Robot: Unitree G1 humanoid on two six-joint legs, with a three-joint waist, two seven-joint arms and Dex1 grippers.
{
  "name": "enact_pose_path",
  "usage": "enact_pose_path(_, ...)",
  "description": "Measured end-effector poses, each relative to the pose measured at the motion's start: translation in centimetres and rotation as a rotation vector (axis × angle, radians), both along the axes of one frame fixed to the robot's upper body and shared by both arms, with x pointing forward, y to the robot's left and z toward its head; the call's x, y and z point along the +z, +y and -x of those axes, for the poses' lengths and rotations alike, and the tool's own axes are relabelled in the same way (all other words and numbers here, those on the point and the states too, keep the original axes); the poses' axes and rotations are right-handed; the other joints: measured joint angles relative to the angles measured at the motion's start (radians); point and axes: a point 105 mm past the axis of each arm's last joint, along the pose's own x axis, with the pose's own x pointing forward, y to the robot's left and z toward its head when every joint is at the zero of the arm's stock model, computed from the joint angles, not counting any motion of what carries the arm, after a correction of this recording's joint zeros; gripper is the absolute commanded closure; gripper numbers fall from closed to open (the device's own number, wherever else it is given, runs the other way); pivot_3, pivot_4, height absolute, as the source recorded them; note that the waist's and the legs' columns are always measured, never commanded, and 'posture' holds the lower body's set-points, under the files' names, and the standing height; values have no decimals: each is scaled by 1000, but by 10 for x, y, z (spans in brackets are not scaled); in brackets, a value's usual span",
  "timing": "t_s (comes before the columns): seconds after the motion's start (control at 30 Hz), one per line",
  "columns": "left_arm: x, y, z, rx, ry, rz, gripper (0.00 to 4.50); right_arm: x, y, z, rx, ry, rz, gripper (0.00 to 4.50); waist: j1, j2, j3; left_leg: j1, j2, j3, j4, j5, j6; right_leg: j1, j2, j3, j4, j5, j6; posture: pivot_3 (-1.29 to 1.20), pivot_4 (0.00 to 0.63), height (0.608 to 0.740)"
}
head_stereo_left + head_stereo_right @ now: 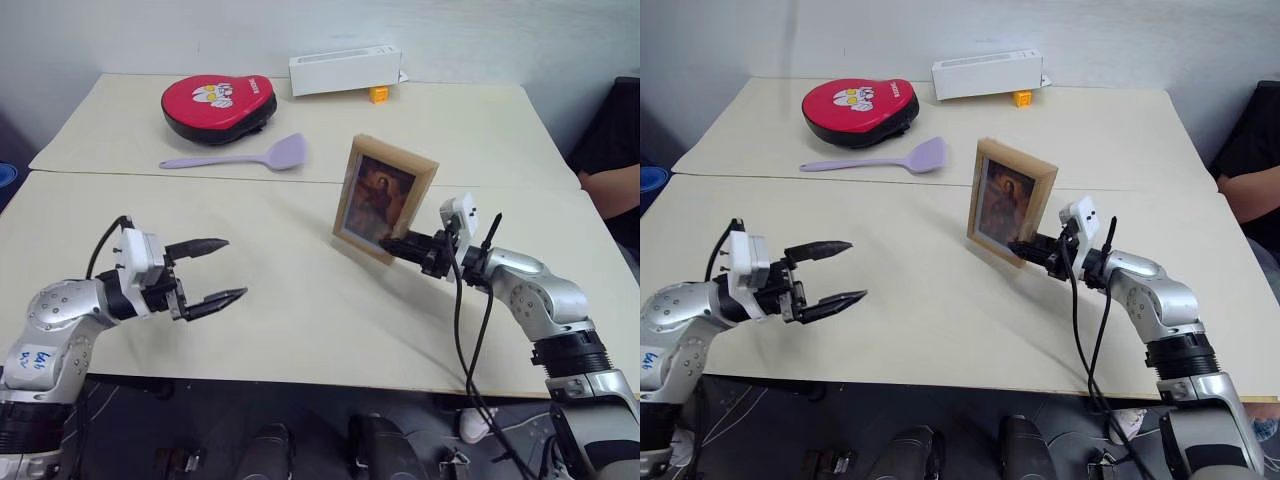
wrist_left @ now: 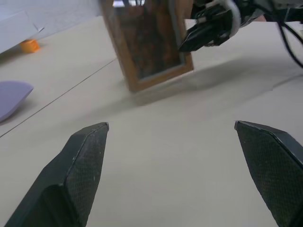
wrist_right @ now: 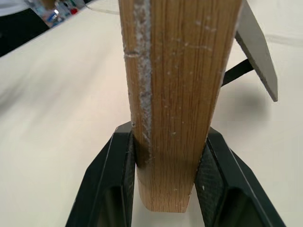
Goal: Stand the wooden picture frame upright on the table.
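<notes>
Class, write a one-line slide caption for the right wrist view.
Right gripper clamps the side edge of the upright wooden picture frame, its fold-out stand opened behind, over the table.

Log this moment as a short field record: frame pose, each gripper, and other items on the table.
frame: wooden picture frame upright on the table, picture facing the robot, back stand folded out
right gripper: right gripper jaws clamped on the frame's lower side edge
left gripper: left gripper jaws wide open, holding nothing, apart from the frame
other items: red pad, lilac spatula, white box, small orange block
</notes>
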Motion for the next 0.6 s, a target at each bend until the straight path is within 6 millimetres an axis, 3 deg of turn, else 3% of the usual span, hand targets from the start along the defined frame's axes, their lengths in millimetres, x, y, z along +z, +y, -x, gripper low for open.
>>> enact_pose_path(0.4,-3,-5,2,-23,31,11,0,-16,7,-7,7,-36,-34,3240,-20,0,0,2,0,0,1,0,0,1,1,1,4,0,0,0,150,740)
enact_pose_path(0.43,-3,-5,2,-23,32,5,0,-16,6,-8,3,-34,-35,2477,-20,0,0,2,0,0,2,0,0,1,1,1,4,0,0,0,150,740)
enact_pose_path(0.47,-4,-5,2,-24,33,1,0,-19,4,-8,-11,-22,-17,2311,-20,0,0,2,0,0,2,0,0,1,1,1,4,0,0,0,150,740)
enact_pose_path(0.6,-5,-1,3,-20,42,-10,0,-29,-5,-2,-17,-28,9,971,-18,0,0,1,0,0,1,0,0,1,1,0,4,0,0,0,150,740)
